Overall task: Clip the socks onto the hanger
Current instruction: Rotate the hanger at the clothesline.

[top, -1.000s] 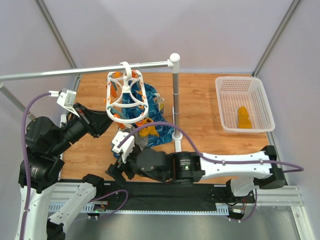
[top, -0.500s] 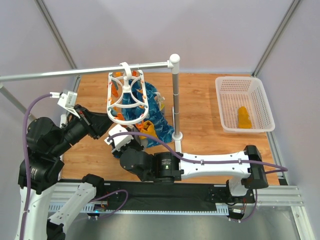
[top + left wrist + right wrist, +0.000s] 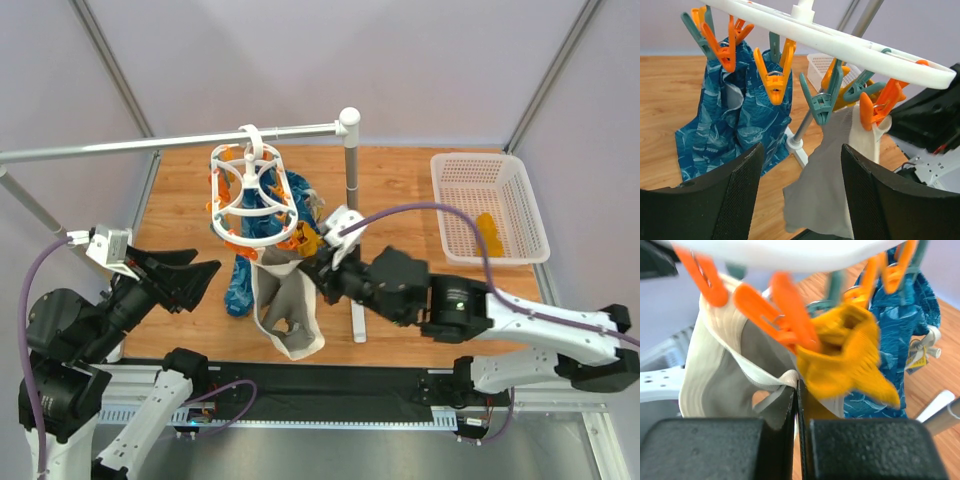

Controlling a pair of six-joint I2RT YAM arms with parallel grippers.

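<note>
- Wooden tabletop (image 3: 410, 200) below; left gripper (image 3: 801, 148) nearest, jaws wide and empty, standing clear of the clips
- Right gripper (image 3: 797, 386) pinched shut, gripping the grey-white garment hanging from the clips, just under one sock (image 3: 840, 357) clipped on the hanger (image 3: 250, 190)
- Farther off, second sock (image 3: 488, 237) waits in the basket (image 3: 450, 170)

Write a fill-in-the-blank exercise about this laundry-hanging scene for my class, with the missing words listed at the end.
The white plastic oval hanger hangs by its hook from the long grey metal ____.
One mustard-yellow fabric sock lies inside the white plastic ____.
The left pincer is ____.
The right pincer is ____.
Missing words: rail; basket; open; shut.
</note>
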